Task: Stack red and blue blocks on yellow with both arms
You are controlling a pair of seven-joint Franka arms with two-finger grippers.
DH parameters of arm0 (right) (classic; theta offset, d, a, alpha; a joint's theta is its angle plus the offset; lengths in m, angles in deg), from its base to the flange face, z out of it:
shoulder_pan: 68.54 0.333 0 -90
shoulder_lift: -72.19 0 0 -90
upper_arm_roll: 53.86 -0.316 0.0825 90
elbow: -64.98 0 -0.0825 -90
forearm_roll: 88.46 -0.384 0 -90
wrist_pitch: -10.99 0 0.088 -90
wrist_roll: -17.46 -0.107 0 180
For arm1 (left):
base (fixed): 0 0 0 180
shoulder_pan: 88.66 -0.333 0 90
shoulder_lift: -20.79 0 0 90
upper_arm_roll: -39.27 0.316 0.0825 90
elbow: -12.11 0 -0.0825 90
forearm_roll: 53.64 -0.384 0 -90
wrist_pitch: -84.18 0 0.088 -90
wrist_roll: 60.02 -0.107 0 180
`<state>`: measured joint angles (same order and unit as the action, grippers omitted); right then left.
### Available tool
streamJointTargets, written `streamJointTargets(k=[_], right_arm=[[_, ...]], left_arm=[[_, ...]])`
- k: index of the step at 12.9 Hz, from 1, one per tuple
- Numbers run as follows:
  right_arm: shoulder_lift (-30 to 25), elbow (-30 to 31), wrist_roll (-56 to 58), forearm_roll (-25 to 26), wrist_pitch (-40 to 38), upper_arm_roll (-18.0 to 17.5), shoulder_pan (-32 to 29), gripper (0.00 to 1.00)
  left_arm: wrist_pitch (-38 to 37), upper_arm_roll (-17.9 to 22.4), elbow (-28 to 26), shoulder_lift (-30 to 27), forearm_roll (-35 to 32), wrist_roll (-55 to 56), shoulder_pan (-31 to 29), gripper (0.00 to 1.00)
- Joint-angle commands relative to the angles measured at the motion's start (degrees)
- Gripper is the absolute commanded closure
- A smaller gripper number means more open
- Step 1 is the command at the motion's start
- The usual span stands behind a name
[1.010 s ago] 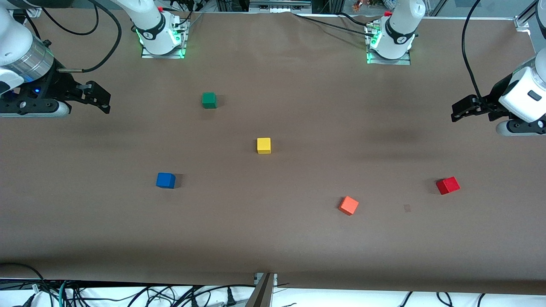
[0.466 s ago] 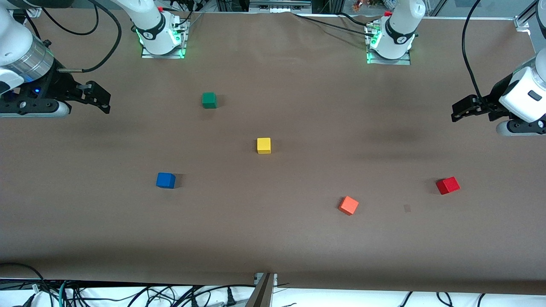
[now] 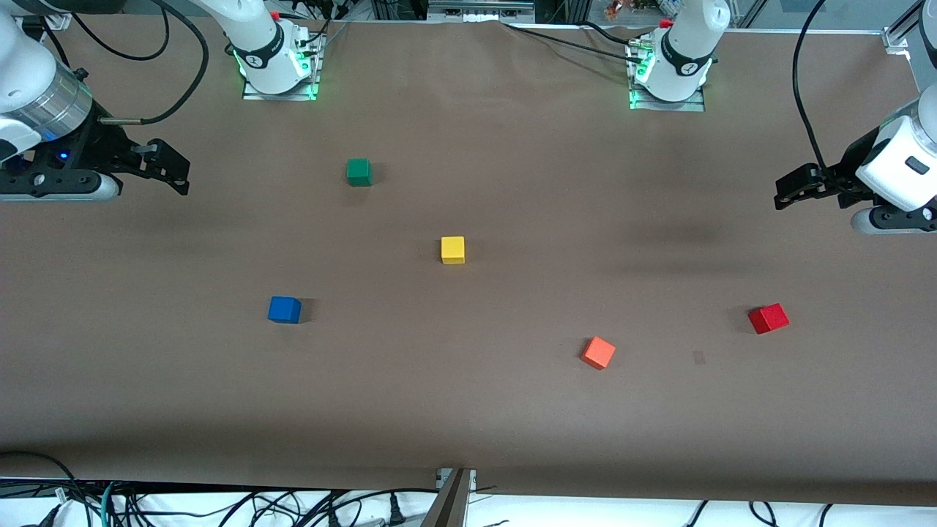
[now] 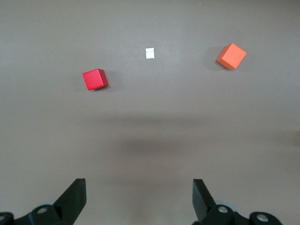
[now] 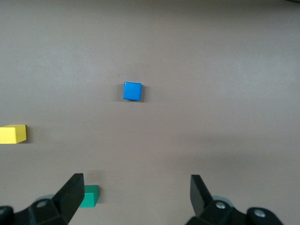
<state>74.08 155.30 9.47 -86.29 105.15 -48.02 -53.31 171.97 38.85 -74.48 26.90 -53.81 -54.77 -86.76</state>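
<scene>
1. Both claws hang spread and empty: the left claw (image 3: 787,192) over the tabletop edge at the left arm's end, the right claw (image 3: 172,170) over the edge at the right arm's end. Each wrist view shows its two fingers wide apart with nothing between them.
2. No block is stacked yet, so I'd say the job is at its very start.
3. At mid-tabletop (image 3: 468,410) sits the small bright yellow matte cube (image 3: 452,249), standing alone.
4. Toward the right arm's end, nearer the front edge than the yellow one, lies the small solid blue matte cube (image 3: 284,309); toward the left arm's end, the small deep red matte cube (image 3: 768,318).
5. A lighter orange cube (image 3: 598,353) and a green cube (image 3: 359,172) are bystanders.
6. Being cubes, they have no long axis; the red one sits turned askew to the tabletop edges, the blue nearly square.
7. Next, I reckon each claw must travel over its nearby cube, the left twisting to match the red faces.
</scene>
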Motion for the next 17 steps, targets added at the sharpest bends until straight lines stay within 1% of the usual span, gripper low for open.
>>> streamJointTargets(k=[1,11,17], right_arm=[[0.3,-1.2,1.0,-0.2,-1.0,0.0,-0.3,0.00],[0.3,-1.2,1.0,-0.2,-1.0,0.0,-0.3,0.00],[0.2,-1.2,1.0,-0.2,-1.0,0.0,-0.3,0.00]], left_arm=[[-1.3,0.3,2.3,1.2,-1.0,-0.5,0.3,0.00],[-1.3,0.3,2.4,2.4,-0.5,-0.6,0.1,0.00],[-1.2,0.7,2.3,4.1,-0.6,-0.8,-0.1,0.00]])
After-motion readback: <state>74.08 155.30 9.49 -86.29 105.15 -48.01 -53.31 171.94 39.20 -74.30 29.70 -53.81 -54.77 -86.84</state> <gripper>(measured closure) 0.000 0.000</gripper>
